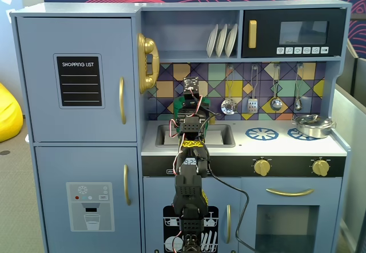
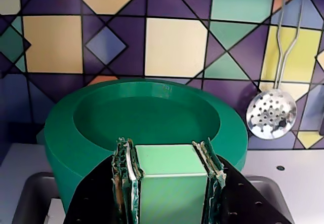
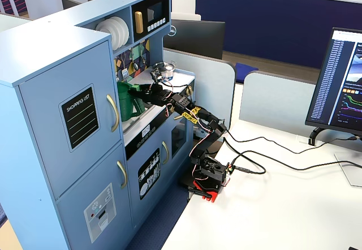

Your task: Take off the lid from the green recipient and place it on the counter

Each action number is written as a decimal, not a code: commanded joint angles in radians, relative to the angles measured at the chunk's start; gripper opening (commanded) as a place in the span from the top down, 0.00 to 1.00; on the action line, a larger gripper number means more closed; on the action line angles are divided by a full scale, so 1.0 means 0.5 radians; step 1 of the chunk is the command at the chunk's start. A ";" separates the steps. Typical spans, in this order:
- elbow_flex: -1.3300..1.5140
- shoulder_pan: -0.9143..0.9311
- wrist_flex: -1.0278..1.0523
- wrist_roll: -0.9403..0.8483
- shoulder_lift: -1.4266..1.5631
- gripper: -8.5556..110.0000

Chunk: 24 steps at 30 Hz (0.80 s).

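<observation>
The green recipient (image 2: 61, 127) fills the wrist view, a dark-green round container whose top shows a shallow recessed dark-green surface (image 2: 147, 115). I cannot tell whether that surface is the lid; no strap handle shows. My gripper (image 2: 169, 145) is shut on a light-green rectangular block (image 2: 169, 188) at the recipient's near side, with one finger (image 2: 126, 168) on each flank. In both fixed views the recipient (image 1: 179, 105) (image 3: 125, 103) stands in the sink, mostly hidden behind the arm in one.
The dark sink (image 1: 220, 135) lies just below the gripper. A silver pot (image 1: 313, 125) sits on the right burner. A skimmer (image 2: 271, 115) and other utensils hang on the tiled back wall. A shelf with plates is overhead.
</observation>
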 commanded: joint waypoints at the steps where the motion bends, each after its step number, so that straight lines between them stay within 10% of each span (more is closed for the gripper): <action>1: -0.169 -0.034 -0.071 0.012 0.003 0.93; 24: -0.350 0.969 -0.331 0.049 -0.025 0.93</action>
